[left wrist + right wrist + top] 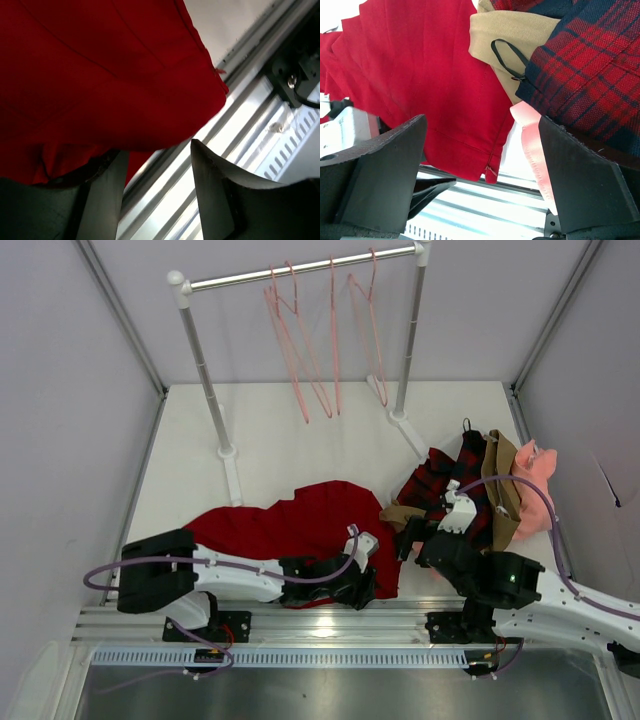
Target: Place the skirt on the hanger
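Overhead: skirt lies flat on the table near the front edge. Hanger hangs on the rail with three like it, well apart from the skirt. Nothing hung yet. Left gripper sits at the skirt's near-right edge, right gripper beside the plaid garment. Left wrist: jaws apart, red hem just at the gap, not pinched. Right wrist: jaws wide, holding nothing, skirt corner between them. Whole job left, I'd say: grasp, lift, hang.
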